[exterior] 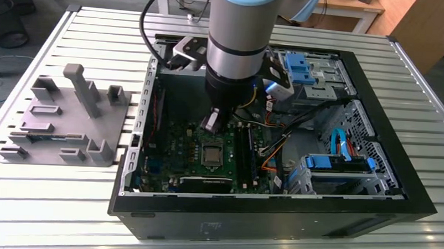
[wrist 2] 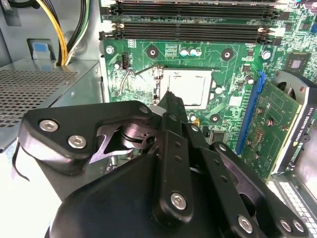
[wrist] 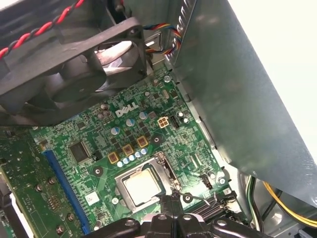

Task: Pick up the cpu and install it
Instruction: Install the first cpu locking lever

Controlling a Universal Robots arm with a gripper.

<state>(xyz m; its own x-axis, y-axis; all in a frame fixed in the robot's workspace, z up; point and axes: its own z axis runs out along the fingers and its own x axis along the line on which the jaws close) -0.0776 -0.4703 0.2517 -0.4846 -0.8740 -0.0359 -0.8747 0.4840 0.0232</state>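
The black metal gripper [wrist 2: 170, 95] hangs inside the open black computer case [exterior: 397, 180], its fingers pressed together to a narrow tip and holding nothing that shows. The small square silver-grey cpu [wrist 2: 184, 86] lies flat in the metal socket frame [wrist: 166, 167] on the green motherboard [wrist: 143, 124], just beyond that tip: at about twelve o'clock from it in the second wrist view, at about eleven o'clock in the first wrist view [wrist: 142, 185]. Being square, the chip has no long axis. In the exterior view the socket [exterior: 210, 153] sits at six o'clock below the gripper [exterior: 210, 123]. Room is tight: black memory slots [wrist 2: 193, 22] run past the socket, a black fan [wrist: 74, 64] overhangs the board, and a blue slot [wrist: 63, 186] flanks it.
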